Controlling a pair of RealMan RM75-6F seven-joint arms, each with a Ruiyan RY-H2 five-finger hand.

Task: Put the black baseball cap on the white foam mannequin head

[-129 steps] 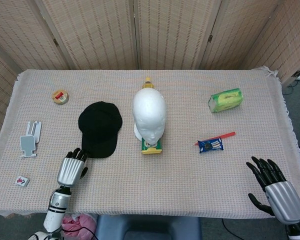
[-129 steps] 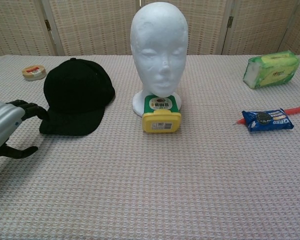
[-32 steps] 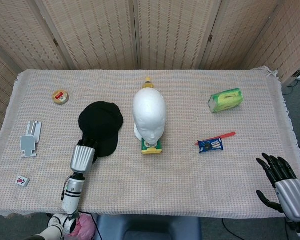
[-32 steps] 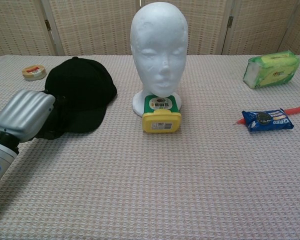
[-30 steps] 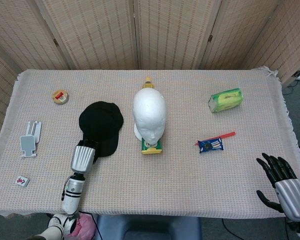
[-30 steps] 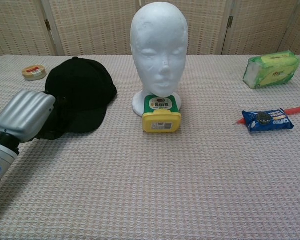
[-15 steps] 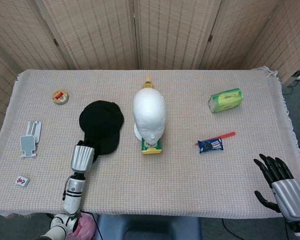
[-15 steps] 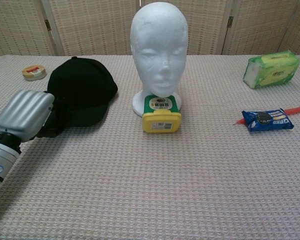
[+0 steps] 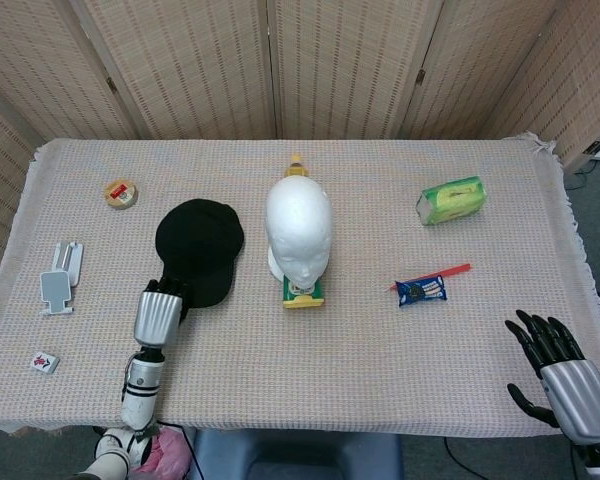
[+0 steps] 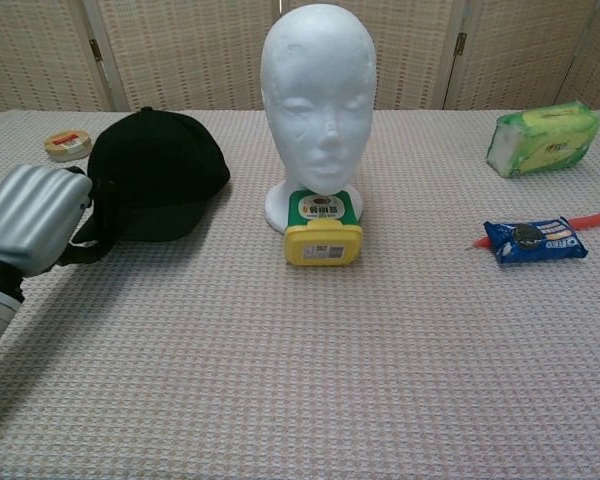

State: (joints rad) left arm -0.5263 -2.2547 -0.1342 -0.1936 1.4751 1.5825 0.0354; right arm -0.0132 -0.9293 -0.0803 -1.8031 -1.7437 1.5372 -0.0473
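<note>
My left hand (image 10: 35, 218) closes on the brim of the cap (image 9: 199, 250), at about 9 o'clock from the foam head (image 9: 299, 231); the fingers are tucked out of sight under the silver back of the hand, and the brim looks bunched there, so I judge the grip made. The crown of the cap is on the cloth (image 9: 380, 330), near the head but apart from it. My right hand (image 9: 563, 375) hangs off the table's near edge at 4 o'clock, fingers spread, holding nothing.

The step in hand is the pickup. Next, I judge, comes a lift clear of the cloth, a carry towards 3 o'clock, and a turn of the cap so its hollow faces down over the dome. The head rises well above the table, so the lift must be high.

The cap is soft matte black fabric, a rounded crown with a stiffer curved brim; it may sag when lifted by the brim alone. The head is smooth white foam, egg-shaped, on a flared base, and probably light enough to tip if knocked. A yellow box (image 10: 323, 232) with a green label is right against its base at 6 o'clock. The cloth is a coarse waffle weave, pinkish beige.

Also on the table: a tape roll (image 9: 121, 193) at 10 o'clock, a green pack (image 9: 451, 200) at 2 o'clock, a blue snack packet (image 9: 421, 291) at 4 o'clock.
</note>
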